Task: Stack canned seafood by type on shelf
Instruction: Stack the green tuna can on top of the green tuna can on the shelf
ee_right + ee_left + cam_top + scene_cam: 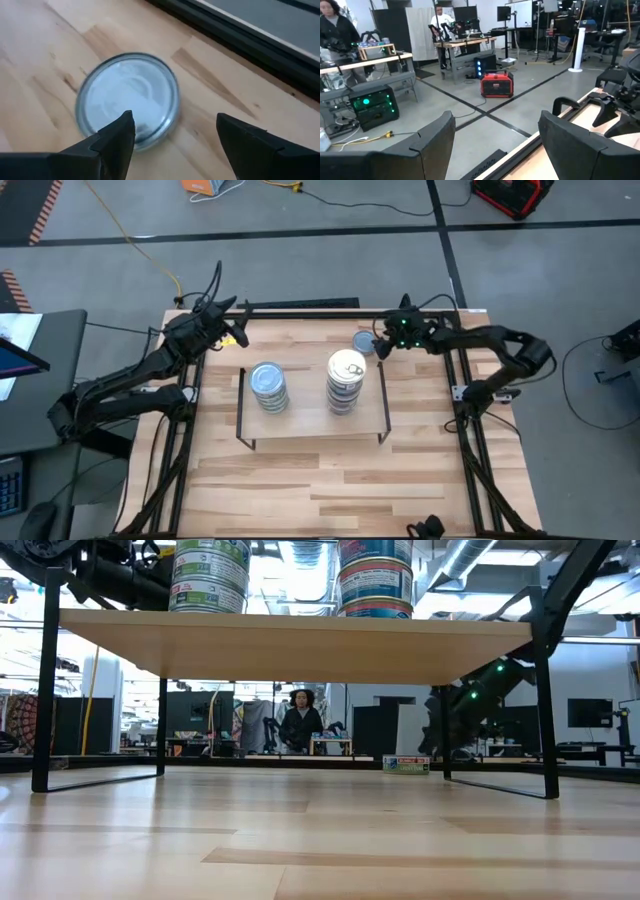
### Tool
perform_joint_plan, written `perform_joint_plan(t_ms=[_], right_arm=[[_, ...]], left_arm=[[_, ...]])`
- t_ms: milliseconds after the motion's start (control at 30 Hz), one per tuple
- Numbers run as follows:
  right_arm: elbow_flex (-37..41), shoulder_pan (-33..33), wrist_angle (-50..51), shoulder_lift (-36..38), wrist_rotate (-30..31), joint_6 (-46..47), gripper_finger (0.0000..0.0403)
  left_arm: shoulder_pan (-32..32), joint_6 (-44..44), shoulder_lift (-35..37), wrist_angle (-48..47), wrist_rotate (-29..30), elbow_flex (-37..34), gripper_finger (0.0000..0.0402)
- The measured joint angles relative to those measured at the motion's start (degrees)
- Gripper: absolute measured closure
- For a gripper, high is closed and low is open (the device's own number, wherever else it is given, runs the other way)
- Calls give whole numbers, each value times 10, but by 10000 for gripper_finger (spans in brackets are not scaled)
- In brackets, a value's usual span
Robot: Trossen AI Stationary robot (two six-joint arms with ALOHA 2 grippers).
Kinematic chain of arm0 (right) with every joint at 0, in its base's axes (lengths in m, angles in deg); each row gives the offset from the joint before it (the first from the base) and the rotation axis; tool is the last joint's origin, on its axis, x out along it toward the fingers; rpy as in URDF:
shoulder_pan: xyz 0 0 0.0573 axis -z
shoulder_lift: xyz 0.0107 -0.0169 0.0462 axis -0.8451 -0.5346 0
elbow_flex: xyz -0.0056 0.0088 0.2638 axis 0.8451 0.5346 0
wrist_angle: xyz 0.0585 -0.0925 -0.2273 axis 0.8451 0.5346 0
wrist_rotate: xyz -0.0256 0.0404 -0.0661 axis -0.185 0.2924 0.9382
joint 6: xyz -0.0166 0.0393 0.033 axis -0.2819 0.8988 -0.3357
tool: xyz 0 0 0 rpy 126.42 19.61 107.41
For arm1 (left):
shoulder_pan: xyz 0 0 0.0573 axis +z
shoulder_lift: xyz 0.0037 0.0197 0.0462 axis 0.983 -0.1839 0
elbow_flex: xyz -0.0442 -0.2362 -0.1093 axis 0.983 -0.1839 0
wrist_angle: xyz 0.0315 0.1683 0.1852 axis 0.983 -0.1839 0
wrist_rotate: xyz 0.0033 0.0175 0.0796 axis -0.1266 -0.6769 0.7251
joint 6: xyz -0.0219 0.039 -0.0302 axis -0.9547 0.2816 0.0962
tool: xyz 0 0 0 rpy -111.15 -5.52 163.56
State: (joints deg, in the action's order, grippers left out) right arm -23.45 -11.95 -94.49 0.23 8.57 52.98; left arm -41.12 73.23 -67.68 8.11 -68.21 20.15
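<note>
Shelf [310, 425] sits mid-table, two stacks of tins on its top: blue-grey stack [269, 387] toward the left arm's side, silver-gold stack [346, 382] toward the right arm's side. One loose blue-grey tin [127, 100] lies flat on the table behind the shelf, near the far edge; in the high view it shows just beside the right gripper [383, 346]. Right gripper hangs over that tin, fingers spread wide, nothing held; in the right wrist view one finger already overlaps the tin's rim and the other stands off to the side on bare wood. Judgement: this is the pick of the last loose tin. To do it well, shift until the tin sits midway between the fingers, come down level, close on the side wall rather than the lid. It belongs on the blue-grey stack; set it square, since the stack is already tall. Left gripper [492, 150] waits behind the shelf at the table's far left corner, fingers wide apart, empty. Table [330, 480] is pale wood planks in a black frame. Beyond the shelf: grey floor with black tape lines, a red box [496, 84], desks, monitors, standing people.
</note>
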Motion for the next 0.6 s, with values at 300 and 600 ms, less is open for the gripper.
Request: perform_joint_plan(t_ms=[300, 600], right_arm=[[-1, 0, 49, 2, 7, -4, 101], [-3, 0, 114, 10, 33, -15, 101]], left_arm=[[0, 6, 0, -11, -2, 0, 130], [0, 0, 0, -16, -3, 0, 130]])
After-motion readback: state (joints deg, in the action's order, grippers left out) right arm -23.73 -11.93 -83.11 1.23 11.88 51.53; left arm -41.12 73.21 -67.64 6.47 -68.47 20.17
